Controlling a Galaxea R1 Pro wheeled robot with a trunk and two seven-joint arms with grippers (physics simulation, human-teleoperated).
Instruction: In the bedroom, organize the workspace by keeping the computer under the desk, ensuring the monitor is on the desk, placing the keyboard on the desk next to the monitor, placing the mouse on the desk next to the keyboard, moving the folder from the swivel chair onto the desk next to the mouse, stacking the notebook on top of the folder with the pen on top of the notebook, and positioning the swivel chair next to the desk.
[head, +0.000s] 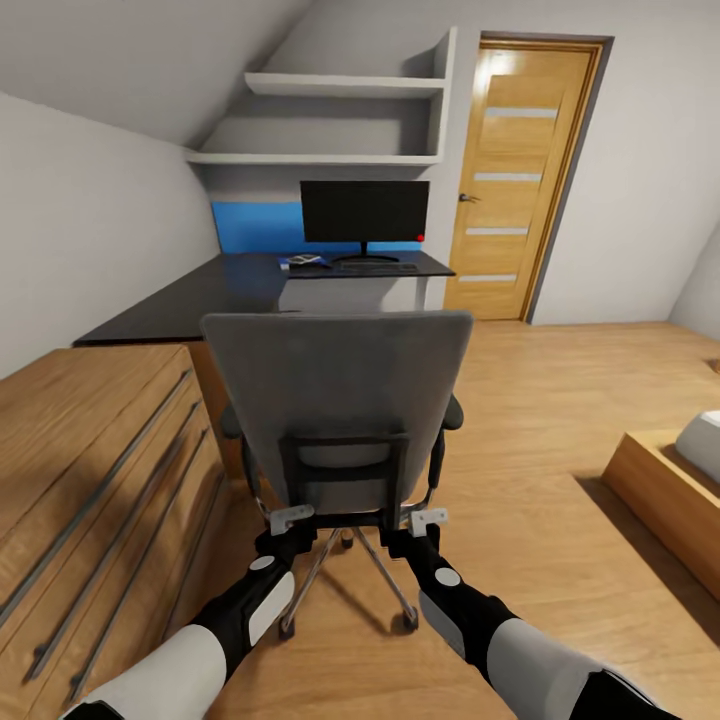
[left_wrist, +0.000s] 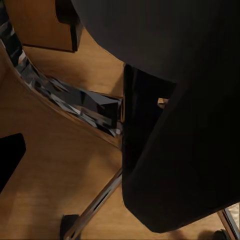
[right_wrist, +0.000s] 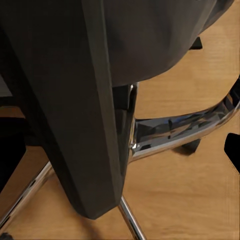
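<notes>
1. Swivel chair (head: 337, 400) directly ahead of both pincers, its back toward them, between them and the table (head: 250, 285) — both arms equally near.
2. Left pincer (head: 288, 518) and right pincer (head: 428, 519) at the backrest's lower frame; opening not discernible.
3. Grey upholstery, black armrests, chrome star base.
4. Monitor (head: 364, 212) upright on the table — keyboard (head: 378, 267) before it.

Two arms in white shells with black joints — each ending in a grey hand bracket
</notes>
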